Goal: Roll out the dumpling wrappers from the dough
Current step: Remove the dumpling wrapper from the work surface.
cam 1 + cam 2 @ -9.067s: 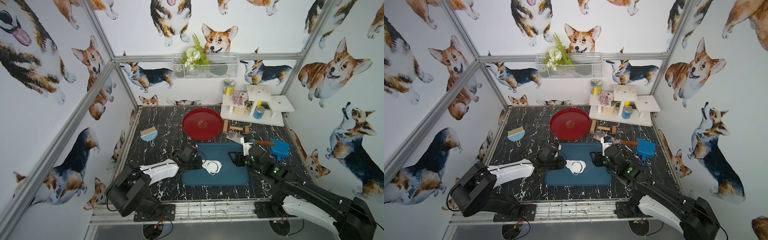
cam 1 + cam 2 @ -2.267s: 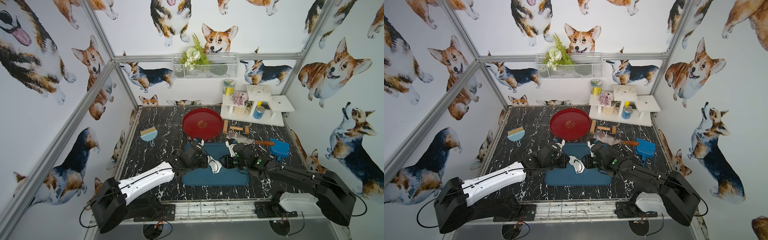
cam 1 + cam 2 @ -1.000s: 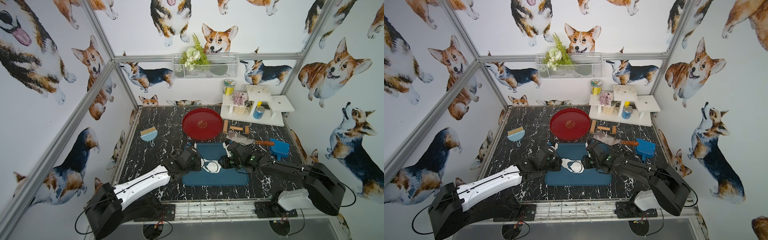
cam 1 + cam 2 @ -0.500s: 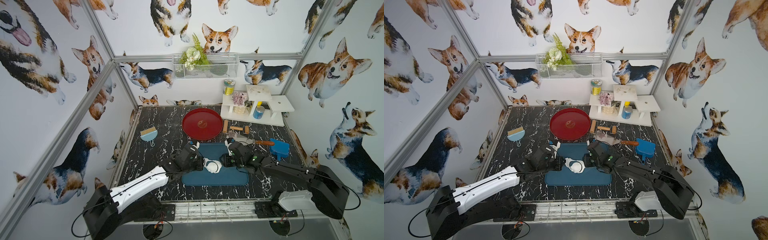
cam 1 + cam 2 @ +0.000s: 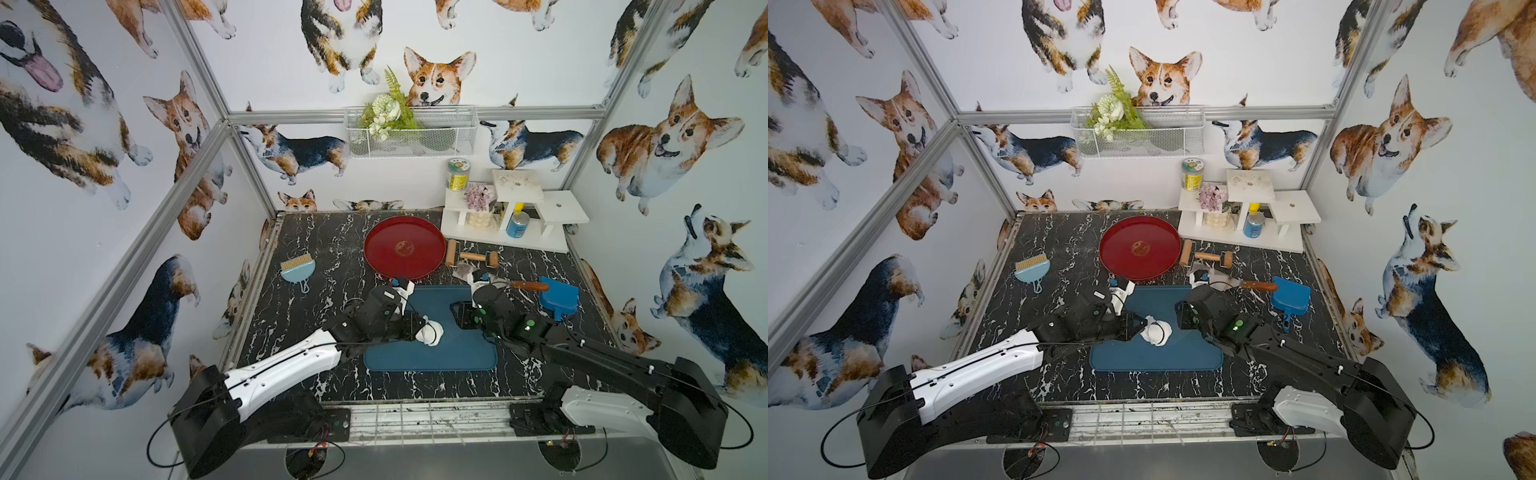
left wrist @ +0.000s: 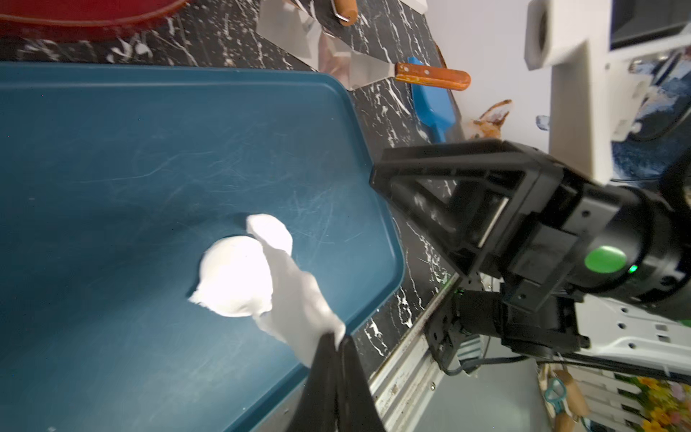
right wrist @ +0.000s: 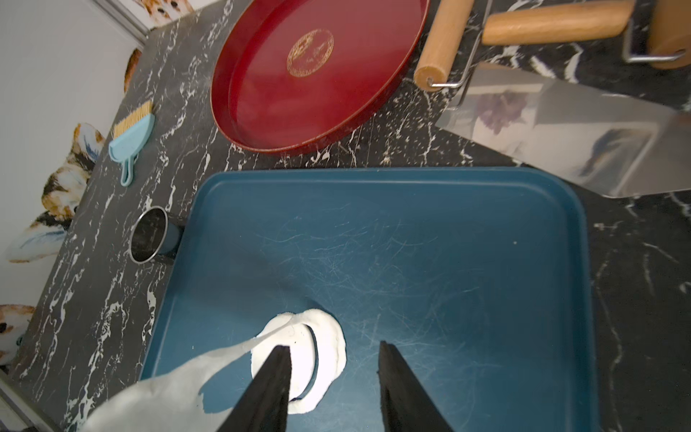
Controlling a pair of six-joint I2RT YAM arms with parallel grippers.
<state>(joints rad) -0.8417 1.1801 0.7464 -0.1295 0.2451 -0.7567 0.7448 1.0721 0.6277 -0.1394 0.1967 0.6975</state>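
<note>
A blue tray (image 5: 432, 361) is shown on a black marbled table (image 5: 299, 316), with both arms reaching in over it. In both top views the left gripper (image 5: 417, 326) is seen at a white dough (image 5: 432, 332) near the tray's middle, but the grip itself is too small to read there. In the left wrist view its fingers (image 6: 325, 359) are shown pressed together on one end of the dough, which is stretched up off the tray as a ragged strip.

In both wrist views a round dumpling wrapper (image 7: 301, 370) can be made out. It lies flat on the tray and is partly ringed by the dough's rim, with a dark cut line between them. The right gripper (image 7: 332, 346) is held above it, fingers apart, clamped on nothing. The right wrist view alone shows a small metal cup (image 7: 149, 239) just beside the tray's edge on the left arm's side.

Compared with about nine seconds earlier, the left arm has been brought further in over the tray. The dough, flat then, is now raised at one end.

Open tray surface is left to the right of the dough and behind it. A red plate (image 5: 403, 247) stands just behind the tray. A rolling pin (image 5: 473, 257) and a scraper (image 5: 515, 284) lie near its back right corner.
</note>
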